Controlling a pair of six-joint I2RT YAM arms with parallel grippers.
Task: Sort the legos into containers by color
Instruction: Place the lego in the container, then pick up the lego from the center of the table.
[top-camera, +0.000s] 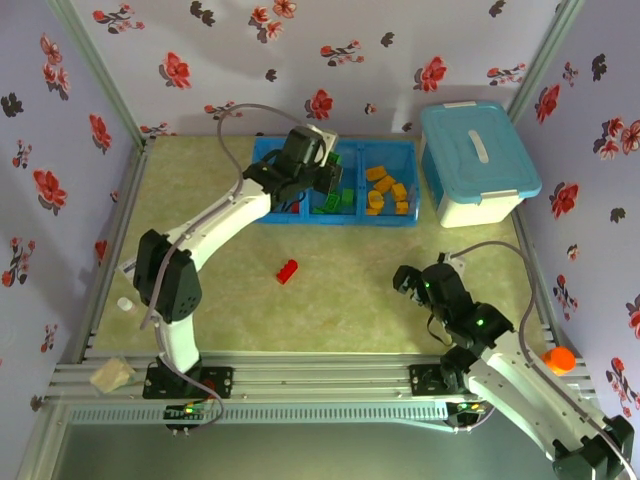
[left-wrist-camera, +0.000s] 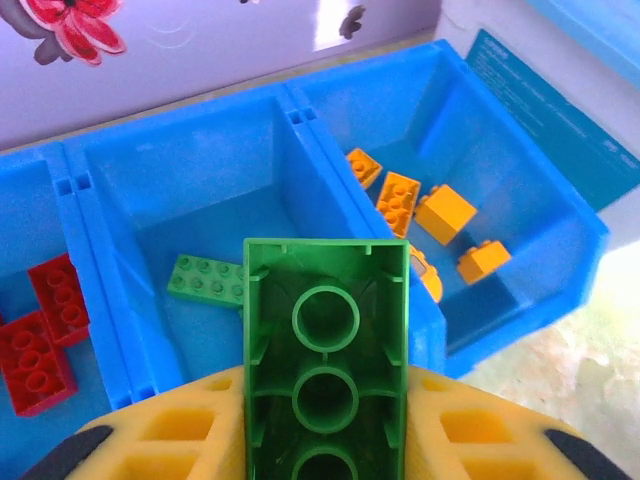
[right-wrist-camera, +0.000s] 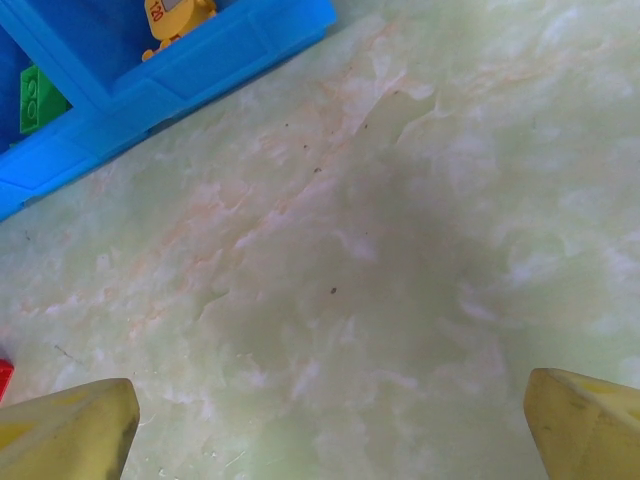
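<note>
Lilac walls printed with red flowers close in a pale green, marbled counter (top-camera: 350, 300). At its far side sits a low bright-blue tray (top-camera: 330, 219) of three joined compartments, with a taller light-blue lidded tub (top-camera: 475, 160) just to its right.

The left claw (top-camera: 333, 183) reaches over the tray and pinches a green brick (left-wrist-camera: 325, 340) between its yellow fingers, hollow underside toward the wrist camera, above the middle compartment. That compartment holds several green bricks (left-wrist-camera: 205, 280). Red bricks (left-wrist-camera: 40, 340) lie in the left one and orange bricks (left-wrist-camera: 445, 213) in the right.

One red brick (top-camera: 287, 270) lies alone on the counter, in front of the tray and well apart from it.

The right claw (top-camera: 405, 280) is spread wide, holding nothing, over bare counter near the tray's front right corner.
</note>
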